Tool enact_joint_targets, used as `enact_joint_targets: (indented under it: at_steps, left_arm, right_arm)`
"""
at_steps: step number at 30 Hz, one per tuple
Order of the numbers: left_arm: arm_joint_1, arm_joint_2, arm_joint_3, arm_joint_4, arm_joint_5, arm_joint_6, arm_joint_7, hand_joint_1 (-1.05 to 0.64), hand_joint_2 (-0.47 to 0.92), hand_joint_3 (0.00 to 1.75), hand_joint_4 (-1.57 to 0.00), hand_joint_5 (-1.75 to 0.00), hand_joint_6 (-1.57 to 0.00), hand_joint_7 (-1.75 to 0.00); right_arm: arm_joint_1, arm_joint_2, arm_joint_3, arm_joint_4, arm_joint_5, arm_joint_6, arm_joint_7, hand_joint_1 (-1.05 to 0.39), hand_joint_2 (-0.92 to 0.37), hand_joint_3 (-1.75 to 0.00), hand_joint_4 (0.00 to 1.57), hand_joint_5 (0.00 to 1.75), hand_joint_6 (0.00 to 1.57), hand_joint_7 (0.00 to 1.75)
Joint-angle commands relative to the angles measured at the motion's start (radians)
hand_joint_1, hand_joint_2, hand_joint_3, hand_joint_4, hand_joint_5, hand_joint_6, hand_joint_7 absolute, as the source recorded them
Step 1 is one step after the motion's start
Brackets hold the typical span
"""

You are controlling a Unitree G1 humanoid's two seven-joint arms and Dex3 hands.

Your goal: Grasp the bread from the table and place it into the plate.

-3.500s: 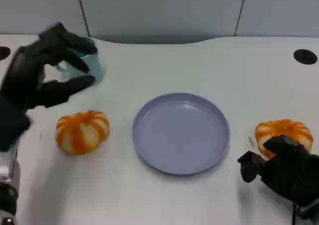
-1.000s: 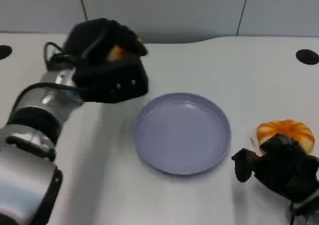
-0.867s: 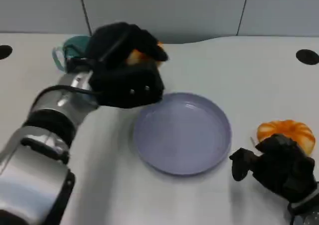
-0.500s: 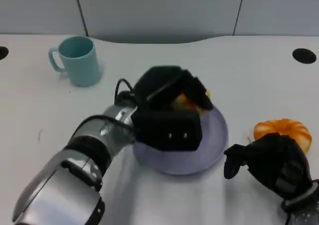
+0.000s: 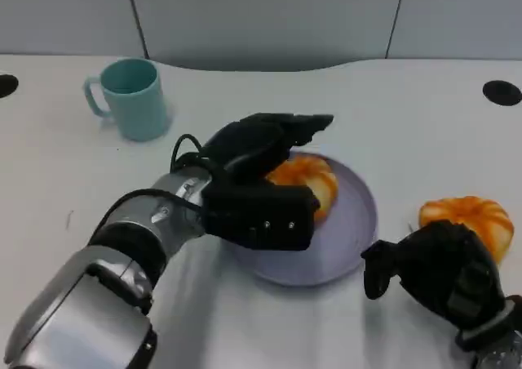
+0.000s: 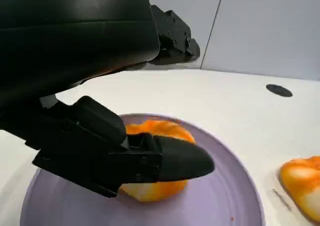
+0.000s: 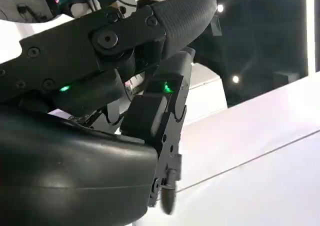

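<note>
Now two breads (image 5: 306,181) (image 5: 471,220), one plate (image 5: 351,238), one mug (image 5: 134,98).

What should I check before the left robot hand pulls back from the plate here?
1. Bread lies inside the plate: ok.
2. Left robot hand has let go: its fingers are spread, but one lies close against the bread; cannot tell.
3. Bread clear of the plate's rim: ok.
4. Second bread waits on the table, outside the plate: not ok.
5. Right robot hand near the second bread, holding nothing: ok.
6. Cup off the retreat path: ok.
</note>
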Motion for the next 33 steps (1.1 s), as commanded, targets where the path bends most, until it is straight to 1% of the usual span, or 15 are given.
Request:
enact_joint_targets:
  at_steps: [1,3,6,8,10,13,15,17,20,22,28,29,30,31,33]
  left_arm:
    - [-0.034,0.033,0.042,-0.021,-0.049,-0.05,-0.02,-1.05,0.92,0.78,0.0,0.0,0.0,0.0]
    - [-0.033,0.051,0.088,-0.036,-0.106,-0.097,-0.066,-1.05,0.92,0.76,0.0,0.0,0.0,0.0]
    - [-0.006,0.057,0.204,-0.059,-0.268,-0.187,-0.22,-1.05,0.92,0.75,0.0,0.0,0.0,0.0]
    - [0.031,0.035,0.339,-0.089,-0.482,-0.164,-0.462,-1.05,0.92,0.74,0.0,0.0,0.0,0.0]
    - [0.07,0.02,0.462,-0.151,-0.695,-0.03,-0.702,-1.05,0.92,0.73,0.0,0.0,0.0,0.0]
    - [0.089,0.02,0.503,-0.196,-0.777,0.046,-0.805,-1.05,0.92,0.72,0.0,0.0,0.0,0.0]
    - [0.18,0.05,0.594,-0.334,-0.971,0.272,-1.0,-1.05,0.92,0.72,0.0,0.0,0.0,0.0]
    - [0.265,0.078,0.658,-0.454,-1.114,0.471,-1.125,-1.05,0.92,0.75,0.0,0.0,0.0,0.0]
    - [0.33,0.122,0.707,-0.551,-1.254,0.749,-1.24,-1.05,0.92,0.77,0.0,0.0,0.0,0.0]
    - [0.385,0.148,0.732,-0.6,-1.313,0.86,-1.287,-1.05,0.92,0.77,-0.01,-0.01,0.0,0.0]
    - [0.484,0.164,0.768,-0.682,-1.352,0.97,-1.298,-1.05,0.92,0.79,-0.04,-0.02,0.0,0.0]
    - [0.521,0.168,0.781,-0.681,-1.362,0.983,-1.31,-1.05,0.92,0.71,-0.13,-0.38,-0.14,-0.12]
    - [0.549,0.173,0.795,-0.647,-1.368,0.98,-1.344,-1.05,0.92,0.69,-0.07,-0.68,-0.17,-0.19]
    - [0.564,0.176,0.803,-0.621,-1.37,0.977,-1.369,-1.05,0.92,0.63,-0.1,-0.9,-0.23,-0.26]
    - [0.59,0.168,0.822,-0.573,-1.371,0.951,-1.4,-1.05,0.92,0.6,-0.13,-1.02,-0.26,-0.31]
  right_arm:
    - [0.007,-0.017,-0.003,-0.009,0.004,-0.013,-0.007,-0.45,-0.92,-0.02,0.81,1.18,1.18,0.0]
    - [0.0,-0.023,0.003,-0.003,-0.002,-0.006,-0.005,-0.46,-0.92,-0.04,0.8,1.2,1.18,0.0]
    - [-0.002,-0.024,0.006,-0.003,-0.004,0.0,-0.016,-0.44,-0.92,-0.04,0.8,1.22,1.19,0.01]
    - [-0.004,-0.021,0.004,-0.003,0.0,0.002,-0.015,-0.43,-0.92,-0.03,0.8,1.22,1.19,0.02]
    - [-0.009,-0.016,-0.003,0.006,0.006,-0.013,-0.01,-0.43,-0.92,-0.02,0.81,1.22,1.19,0.02]
    - [-0.012,-0.014,-0.007,0.01,0.008,-0.02,-0.009,-0.43,-0.92,-0.02,0.81,1.21,1.2,0.02]
    - [-0.012,-0.011,-0.005,0.013,0.007,-0.002,-0.017,-0.43,-0.92,-0.02,0.82,1.21,1.19,0.02]
    - [-0.014,0.002,-0.017,0.025,0.022,-0.004,-0.012,-0.43,-0.92,-0.03,0.81,1.21,1.18,0.01]
    - [-0.027,0.018,-0.042,0.059,0.047,-0.006,0.021,-0.43,-0.92,-0.03,0.84,1.2,1.17,0.0]
    - [-0.039,0.013,-0.051,0.084,0.046,-0.015,0.046,-0.44,-0.92,-0.05,0.85,1.15,1.16,0.0]
    - [-0.048,0.005,-0.07,0.102,0.04,-0.017,0.06,-0.44,-0.92,-0.06,0.87,1.1,1.15,0.0]
    - [-0.045,0.001,-0.07,0.097,0.04,-0.009,0.058,-0.44,-0.92,-0.05,0.87,1.11,1.16,0.01]
    - [-0.046,-0.007,-0.066,0.097,0.036,0.006,0.061,-0.44,-0.92,-0.04,0.88,1.12,1.16,0.01]
    - [-0.047,-0.014,-0.064,0.097,0.032,0.017,0.063,-0.43,-0.92,-0.05,0.87,1.12,1.16,0.01]
    - [-0.04,-0.02,-0.061,0.092,0.022,-0.004,0.041,-0.44,-0.92,-0.04,0.88,1.11,1.17,0.01]
